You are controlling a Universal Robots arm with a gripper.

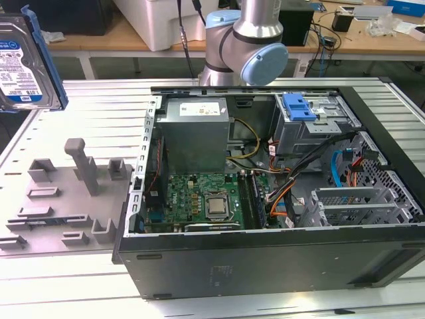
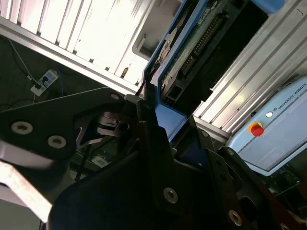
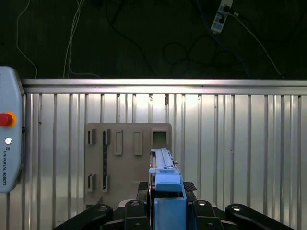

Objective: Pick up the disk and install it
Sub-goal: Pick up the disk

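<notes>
The flat silver disk in its blue plastic carrier bracket (image 1: 23,63) hangs closest to the lens. It is clear of the ribbed aluminium worktop (image 1: 86,100), over the worktop's edge at the exterior view's left. It is carried on edge, probably so that it can slide into a bay. In the first wrist view the black two-finger claw (image 3: 166,191) is closed narrow on the carrier's end, one jaw on each side. Beneath it lies the grey slotted fixture plate (image 3: 127,163). The open black computer case (image 1: 265,266) lies on its side, apparently to expose the interior for access.
</notes>
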